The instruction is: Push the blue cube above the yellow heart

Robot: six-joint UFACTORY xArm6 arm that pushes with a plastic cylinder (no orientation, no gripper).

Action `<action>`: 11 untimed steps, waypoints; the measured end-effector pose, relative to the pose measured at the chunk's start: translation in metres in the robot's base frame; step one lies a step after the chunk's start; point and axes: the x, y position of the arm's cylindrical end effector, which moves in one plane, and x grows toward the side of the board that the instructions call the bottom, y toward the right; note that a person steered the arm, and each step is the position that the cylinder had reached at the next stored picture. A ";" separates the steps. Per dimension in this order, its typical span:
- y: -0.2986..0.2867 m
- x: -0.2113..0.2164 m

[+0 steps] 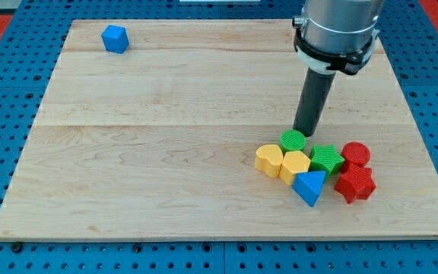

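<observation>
1. My tip (304, 133) — lower end of the dark rod; the arm carries no claw, so there is nothing to stand apart or together. It rests on the counter (166, 152) in its right half, just beside the green cylinder (293, 141) on that block's far side; whether it touches cannot be told.
2. Cluster, near the counter's right edge and closer to the bottom edge — green cylinder at the far side; yellow heart (268, 160) at the left end; a second yellow block (295, 165) touching it; green star (326, 158); blue triangular block (309, 186) nearest the bottom edge; red cylinder (355, 154) and a red star-like block (355, 183) at the right end. All packed close, mostly touching.
3. Blue cube (115, 38) — the task's block, alone near the counter's top-left corner, well apart from the cluster and from my tip.
4. Step in hand, as judged: nothing pushed yet. Draw away from the green cylinder without nudging it, circle to the cube's left side, push rightward along the top edge, then down to stop on the far side of the yellow heart, short of contact.
5. Risk: an off-centre push will turn the cube aside.
</observation>
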 end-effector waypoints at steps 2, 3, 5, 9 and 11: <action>-0.163 -0.015; -0.264 -0.069; -0.340 -0.197; -0.168 -0.072; -0.264 -0.141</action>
